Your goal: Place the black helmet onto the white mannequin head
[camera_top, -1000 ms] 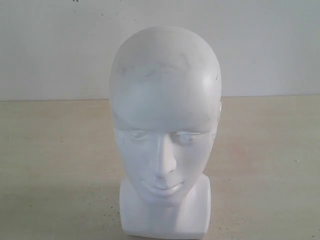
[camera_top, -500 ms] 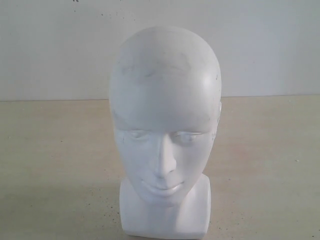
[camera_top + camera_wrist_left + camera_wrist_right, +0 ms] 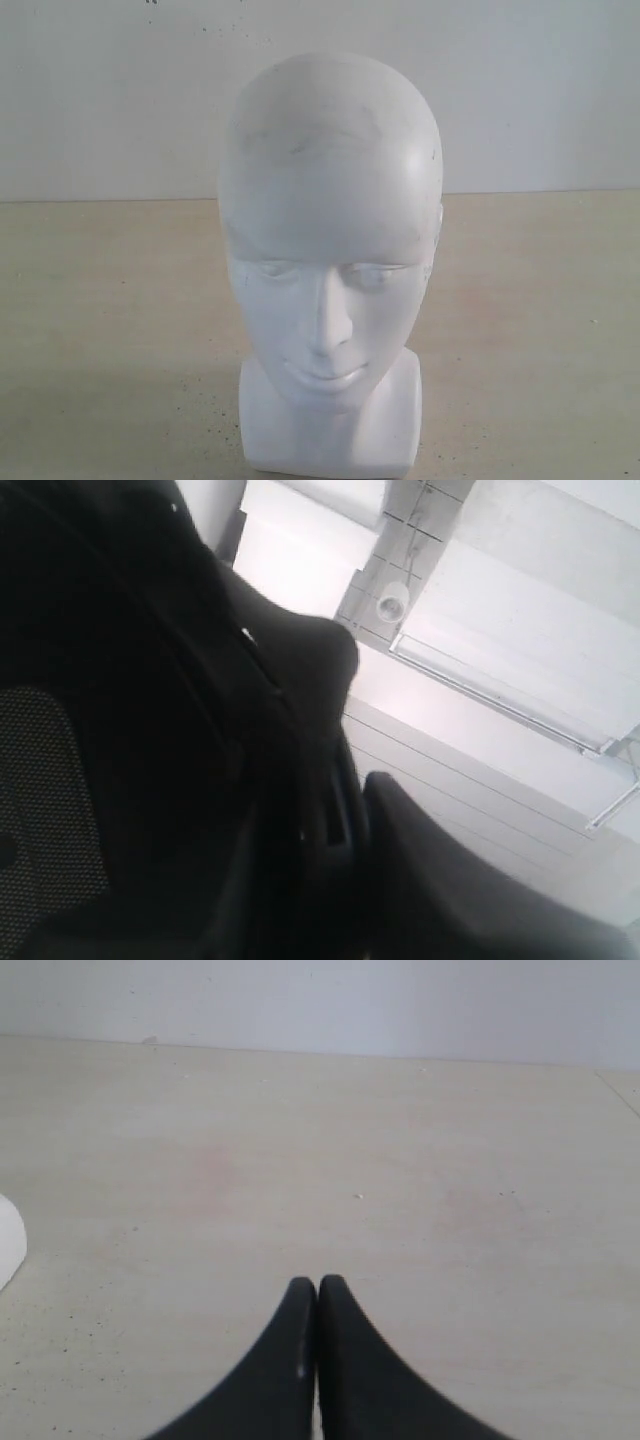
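Note:
The white mannequin head [image 3: 330, 250] stands upright on its blocky neck base on the table, facing the exterior camera, bare on top. No arm and no helmet show in that view. In the left wrist view the black helmet [image 3: 150, 730] fills the near side, its dark padded mesh lining [image 3: 45, 810] showing. My left gripper [image 3: 352, 790] is shut on the helmet's rim, one dark finger [image 3: 440, 880] lying against the outside. My right gripper [image 3: 317, 1288] is shut and empty, low over the table.
The pale wooden table [image 3: 540, 330] runs back to a white wall [image 3: 540, 90]. The left wrist camera points upward at ceiling panels and a light fitting [image 3: 392, 602]. A white curved edge [image 3: 8, 1240] shows at the border of the right wrist view.

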`<action>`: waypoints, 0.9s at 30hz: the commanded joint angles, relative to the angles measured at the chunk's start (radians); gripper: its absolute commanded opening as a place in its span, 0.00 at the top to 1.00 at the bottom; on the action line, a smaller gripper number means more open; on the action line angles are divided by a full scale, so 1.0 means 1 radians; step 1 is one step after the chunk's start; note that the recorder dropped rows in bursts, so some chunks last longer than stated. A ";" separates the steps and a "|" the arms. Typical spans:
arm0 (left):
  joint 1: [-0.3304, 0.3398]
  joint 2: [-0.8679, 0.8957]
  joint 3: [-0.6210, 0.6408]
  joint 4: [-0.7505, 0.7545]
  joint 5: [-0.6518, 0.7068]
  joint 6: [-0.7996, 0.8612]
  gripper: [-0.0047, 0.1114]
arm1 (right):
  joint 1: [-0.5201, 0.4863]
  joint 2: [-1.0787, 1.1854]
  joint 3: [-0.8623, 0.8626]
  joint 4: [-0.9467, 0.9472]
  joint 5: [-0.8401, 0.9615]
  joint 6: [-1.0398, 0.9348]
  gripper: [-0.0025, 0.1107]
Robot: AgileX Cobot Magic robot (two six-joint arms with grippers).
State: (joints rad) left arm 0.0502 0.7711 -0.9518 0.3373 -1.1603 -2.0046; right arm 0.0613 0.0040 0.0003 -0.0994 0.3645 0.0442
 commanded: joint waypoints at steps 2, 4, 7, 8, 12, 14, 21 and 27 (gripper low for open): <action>-0.002 0.067 -0.031 -0.045 -0.061 -0.057 0.92 | -0.002 -0.004 0.000 -0.003 -0.003 -0.003 0.98; -0.026 0.099 -0.053 -0.018 -0.061 -0.071 0.92 | -0.002 -0.004 0.000 -0.003 -0.003 -0.003 0.98; -0.120 0.148 -0.079 -0.007 -0.061 -0.062 0.92 | -0.002 -0.004 0.000 -0.003 -0.003 -0.003 0.98; -0.149 0.167 -0.085 -0.004 -0.061 -0.055 0.92 | -0.002 -0.004 0.000 -0.003 -0.003 -0.003 0.98; -0.278 0.240 -0.094 -0.004 -0.061 -0.021 0.92 | -0.002 -0.004 0.000 -0.003 -0.003 -0.003 0.98; -0.333 0.276 -0.094 -0.011 -0.061 -0.021 0.92 | -0.002 -0.004 0.000 -0.003 -0.003 -0.003 0.98; -0.489 0.389 -0.097 -0.042 -0.061 0.007 0.92 | -0.002 -0.004 0.000 -0.003 -0.003 -0.003 0.98; -0.535 0.464 -0.097 -0.032 -0.061 0.009 0.92 | -0.002 -0.004 0.000 -0.003 -0.003 -0.003 0.98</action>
State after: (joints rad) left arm -0.4648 1.2220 -1.0291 0.3692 -1.1566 -2.0076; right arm 0.0613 0.0040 0.0003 -0.0994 0.3645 0.0442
